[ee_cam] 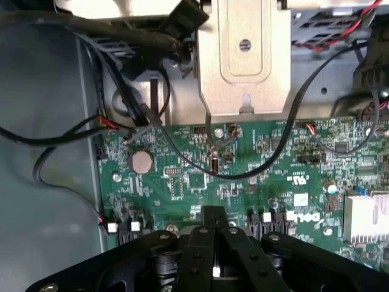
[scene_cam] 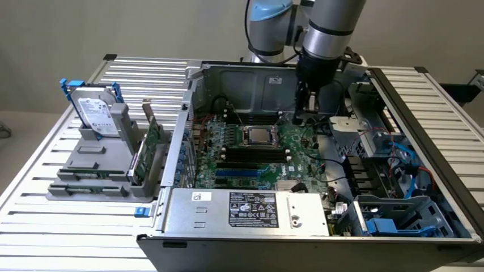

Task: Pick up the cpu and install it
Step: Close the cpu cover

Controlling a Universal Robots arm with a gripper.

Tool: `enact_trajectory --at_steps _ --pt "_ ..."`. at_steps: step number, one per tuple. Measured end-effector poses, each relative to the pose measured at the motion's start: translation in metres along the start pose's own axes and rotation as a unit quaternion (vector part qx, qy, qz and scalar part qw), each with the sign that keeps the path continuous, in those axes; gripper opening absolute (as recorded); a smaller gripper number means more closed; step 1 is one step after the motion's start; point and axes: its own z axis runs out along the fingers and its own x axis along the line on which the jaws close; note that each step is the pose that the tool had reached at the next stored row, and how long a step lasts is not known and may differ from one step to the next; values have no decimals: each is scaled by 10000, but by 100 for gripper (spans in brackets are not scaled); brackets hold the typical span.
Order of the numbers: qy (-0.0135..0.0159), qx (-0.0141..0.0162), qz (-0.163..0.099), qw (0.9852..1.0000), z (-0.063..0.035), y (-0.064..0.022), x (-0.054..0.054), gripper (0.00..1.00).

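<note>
In the exterior view, the cpu [scene_cam: 259, 135] is seen lying flat in its socket in the middle of the green motherboard [scene_cam: 250, 153]. It is a small square with a dull silver-grey top, framed by the socket's metal edge. The gripper [scene_cam: 304, 119] is held low inside the open computer case [scene_cam: 226, 85]. It is near the cpu but apart from it, toward the exterior view's right and closer to the case's back wall. Outside the case, on the exterior view's left, a hard drive [scene_cam: 98, 107] is stood upright in a grey holder [scene_cam: 90, 175], with green circuit cards [scene_cam: 147, 150] beside it. Everything is set on a slatted metal table [scene_cam: 45, 226] before a plain pale wall [scene_cam: 113, 28].

Now the wrist view: the jaws are seen pressed together with nothing between them, and the gripper [ee_cam: 214, 214] is hung over the motherboard [ee_cam: 243, 194]. Finer detail is given here: a round coin cell [ee_cam: 142, 161], black cables [ee_cam: 243, 176] looped across the board, a finned heatsink [ee_cam: 368, 216] and a bare metal bracket [ee_cam: 243, 61].
</note>
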Motion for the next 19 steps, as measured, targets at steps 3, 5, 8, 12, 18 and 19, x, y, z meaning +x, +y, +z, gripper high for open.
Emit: enact_trajectory --at_steps 3,5,8,12,18,19 --pt "-20 269 -4 9996 0 0 0 11" --pt "-33 448 -7 9990 0 0 0 11" --pt "-50 685 -14 9976 1 -6 0 11" --pt "-66 889 -26 9960 6 -49 -3 11" --pt "-80 1061 -35 9943 29 -167 -12 11" --pt "-82 1082 -36 9941 34 -191 -13 11"
